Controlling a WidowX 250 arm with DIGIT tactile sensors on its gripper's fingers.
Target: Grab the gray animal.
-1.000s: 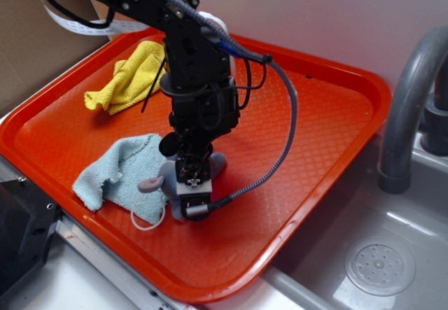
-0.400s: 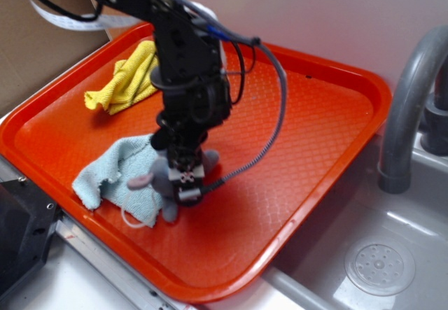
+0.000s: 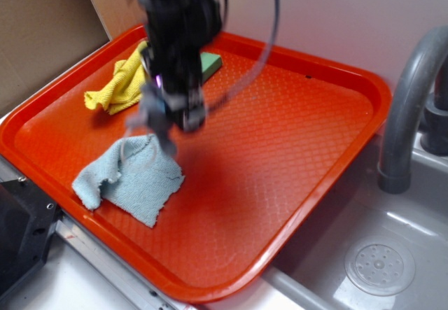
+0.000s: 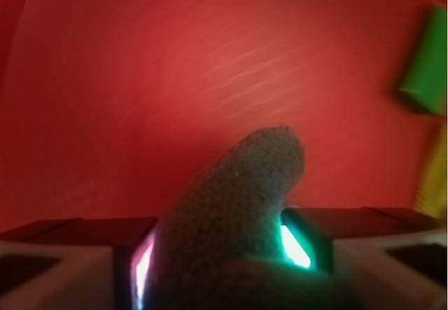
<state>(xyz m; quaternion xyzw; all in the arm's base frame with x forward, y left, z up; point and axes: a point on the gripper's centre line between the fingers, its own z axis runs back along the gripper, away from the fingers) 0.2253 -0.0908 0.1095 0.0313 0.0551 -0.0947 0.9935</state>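
Hand grips gray animal above orange tray

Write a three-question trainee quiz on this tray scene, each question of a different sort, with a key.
1. True or false: the gray animal lies flat on the orange tray.
2. Multiple choice: the tool is A) open above the rag, B) shut on the gray animal, C) shut on the yellow cloth.
3. Fill in: the light blue rag lies near the tray's ____ edge in the exterior view.

Key
1. False: it hangs in the tool, clear of the tray.
2. B: the wrist view shows gray plush pinched between the fingers.
3. Front, at the left.
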